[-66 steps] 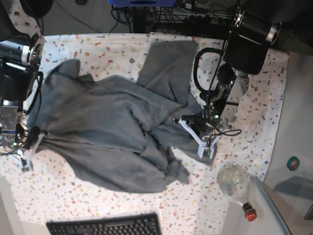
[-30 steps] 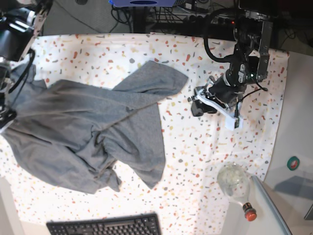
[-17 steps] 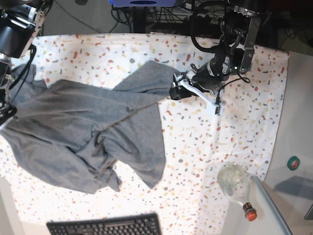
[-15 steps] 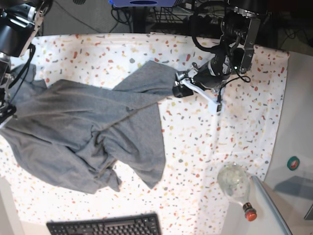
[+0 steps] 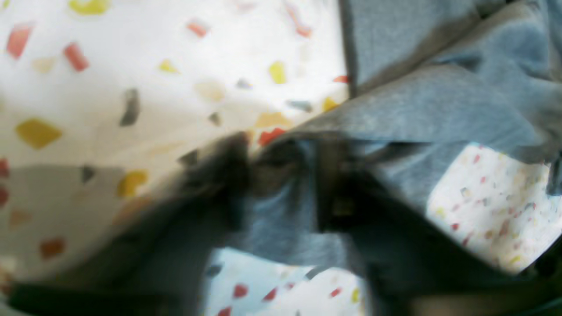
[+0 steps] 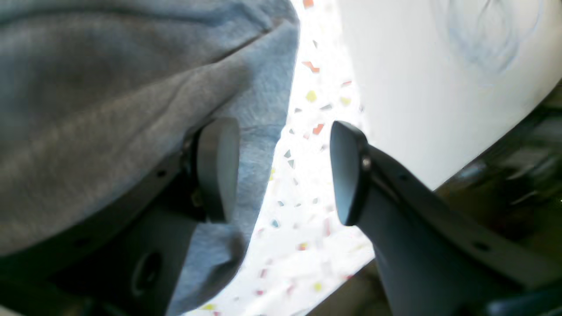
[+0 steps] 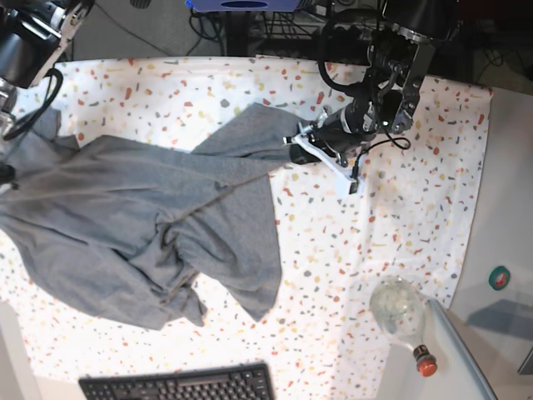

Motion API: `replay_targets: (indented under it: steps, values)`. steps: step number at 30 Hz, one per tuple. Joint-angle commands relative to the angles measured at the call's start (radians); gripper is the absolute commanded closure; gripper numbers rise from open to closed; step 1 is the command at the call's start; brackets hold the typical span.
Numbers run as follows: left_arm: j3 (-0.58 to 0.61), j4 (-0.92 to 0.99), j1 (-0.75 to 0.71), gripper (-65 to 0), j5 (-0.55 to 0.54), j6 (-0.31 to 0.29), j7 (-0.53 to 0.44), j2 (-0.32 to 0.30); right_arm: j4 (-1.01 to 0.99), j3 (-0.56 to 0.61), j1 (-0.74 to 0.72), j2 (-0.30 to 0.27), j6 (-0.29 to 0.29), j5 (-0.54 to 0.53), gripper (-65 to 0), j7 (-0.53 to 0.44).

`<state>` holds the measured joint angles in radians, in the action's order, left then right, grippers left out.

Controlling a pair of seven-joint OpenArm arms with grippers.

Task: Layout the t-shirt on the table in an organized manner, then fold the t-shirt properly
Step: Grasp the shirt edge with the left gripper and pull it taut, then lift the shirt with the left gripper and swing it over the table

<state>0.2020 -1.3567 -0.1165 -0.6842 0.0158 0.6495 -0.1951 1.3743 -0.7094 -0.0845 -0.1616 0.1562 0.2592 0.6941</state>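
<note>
A: Where was the t-shirt [image 7: 150,225]?

B: Crumpled over the table's [image 7: 400,225] left half in the base view, one flap reaching toward the far middle.

A: Nearest arm?

B: The left gripper [image 7: 301,150], right at that flap's tip. Wrist view was blurred, but grey cloth sat between dark fingers, so it looked about to close on the shirt.

A: Right gripper [image 6: 281,171]?

B: Jaws apart, nothing between them; shirt edge draped just beside one finger, at the table's left edge.

t-shirt [image 7: 141,225]: heather-grey, crumpled, spread over table's left half | table [image 7: 400,217]: white flecked cloth, flat
</note>
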Motion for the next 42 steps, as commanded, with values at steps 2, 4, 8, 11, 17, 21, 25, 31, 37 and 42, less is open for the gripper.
replay_targets:
  steps: [2, 4, 8, 11, 17, 21, 25, 31, 37, 42]
  values:
    - [0.001, -0.008, 0.001, 0.0, 0.001, 0.002, 0.010, -0.019, 0.004, -0.054, -0.019, -0.034, 0.073, -0.056, -32.0, -0.006]
    - [0.000, -0.008, 0.002, 0.0, 0.001, 0.002, 0.010, -0.024, -0.040, -0.085, -0.022, -0.048, 0.122, -0.100, -32.0, 0.026]
    - [-0.003, -0.010, 0.002, 0.0, 0.002, 0.002, 0.005, -0.028, -0.178, -0.160, -0.056, -0.071, 0.122, -0.136, -32.0, 0.052]
    - [-0.003, -0.011, 0.002, 0.0, 0.002, 0.002, 0.003, -0.042, -0.289, -0.203, -0.088, -0.088, 0.122, -0.151, -31.8, 0.028]
    - [-0.002, -0.074, 0.002, 0.0, 0.002, 0.002, 0.003, -0.057, -0.361, -0.257, -0.100, -0.099, 0.127, -0.153, -32.0, 0.008]
    - [-0.003, -0.079, 0.004, 0.0, 0.002, 0.002, 0.003, -0.062, -0.361, -0.263, -0.105, -0.091, 0.139, -0.157, -32.0, 0.049]
    - [-0.003, -0.079, 0.004, 0.0, 0.004, 0.002, 0.003, -0.063, -0.364, -0.263, -0.113, -0.085, 0.204, -0.234, -31.4, 0.082]
    - [-0.002, -0.079, 0.001, 0.0, 0.071, 0.002, 0.003, -0.056, -0.364, -0.264, -0.113, -0.083, 0.158, -0.245, -31.4, 0.083]
    - [-0.002, -0.079, -0.004, 0.0, 0.119, 0.002, 0.003, -0.056, -0.364, -0.264, -0.103, -0.076, 0.139, -0.245, -31.4, 0.089]
    - [-0.002, -0.079, 0.001, 0.0, 0.119, 0.002, 0.003, -0.057, -0.364, -0.264, -0.099, -0.049, 0.139, -0.246, -27.9, 0.167]
